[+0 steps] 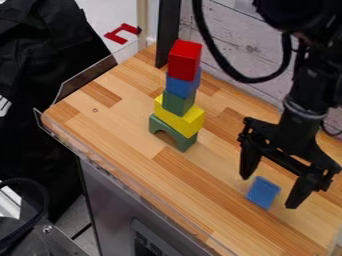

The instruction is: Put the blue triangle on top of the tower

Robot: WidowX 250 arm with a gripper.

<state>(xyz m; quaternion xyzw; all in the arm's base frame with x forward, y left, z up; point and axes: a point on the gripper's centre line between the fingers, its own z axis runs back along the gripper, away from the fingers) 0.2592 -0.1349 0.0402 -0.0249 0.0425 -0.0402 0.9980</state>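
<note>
I had the gripper (269, 190) at four o'clock in my camera view, fingers spread wide, one either side of the task's blue piece (263, 193). That piece lay low between them, smooth, its visible face four-sided; from here I couldn't make out a triangle. From it, the tower (178, 97) stood toward ten o'clock, with a broad stretch of striped wooden counter (133, 130) between. A clear plastic guard (113, 169) followed the counter's edge from nine o'clock round toward six, above a grey metal front (113, 210). Beyond the tower, at twelve, rose a black post (167, 32); at one, a rough whitish plank wall (230, 35) and a looping black cable (230, 72). The tower went up slightly staggered: green arch (172, 132), yellow block (176, 118), green block (178, 102), blue block (180, 87), and a red block (184, 60) on top.
</note>
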